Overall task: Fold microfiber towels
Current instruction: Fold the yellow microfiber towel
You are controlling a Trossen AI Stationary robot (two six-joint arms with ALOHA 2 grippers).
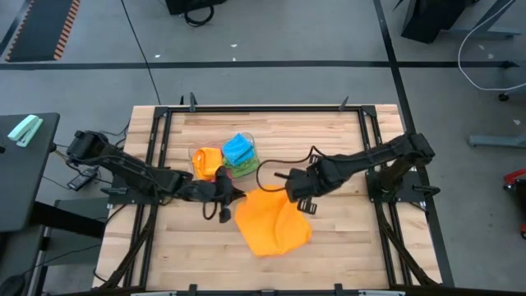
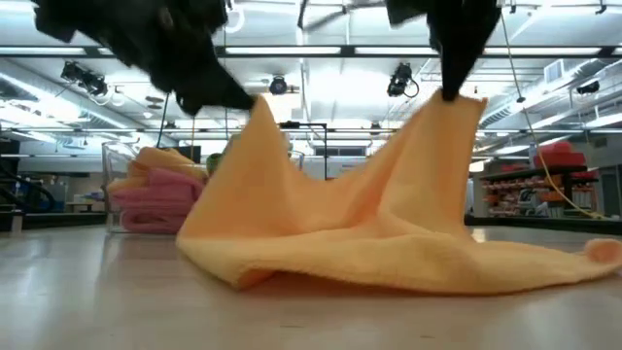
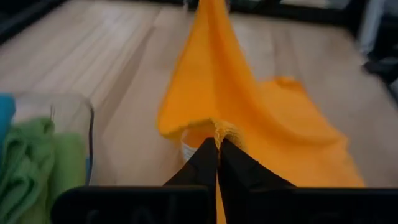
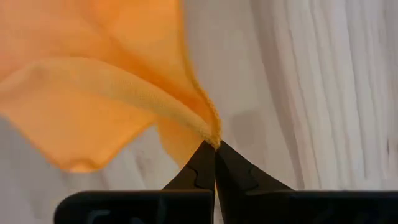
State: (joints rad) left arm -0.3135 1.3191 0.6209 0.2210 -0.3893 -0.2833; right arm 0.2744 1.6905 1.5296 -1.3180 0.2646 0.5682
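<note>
Pinching one corner each, the left gripper [image 3: 217, 142] and right gripper [image 4: 215, 147] are clamped on the orange towel [image 1: 271, 222], lifted mid-table beside the clear tub [image 1: 220, 162]. I'd keep both corners level and taut, then lay them evenly onto the resting edge.

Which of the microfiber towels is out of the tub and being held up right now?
The large orange microfiber towel: left gripper and right gripper each pinch a corner. The blue and green towels sit in the clear tub.

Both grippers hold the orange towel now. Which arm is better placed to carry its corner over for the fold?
Probably neither alone: the left gripper and right gripper each pinch a raised corner of the orange towel, so both should move together.
</note>
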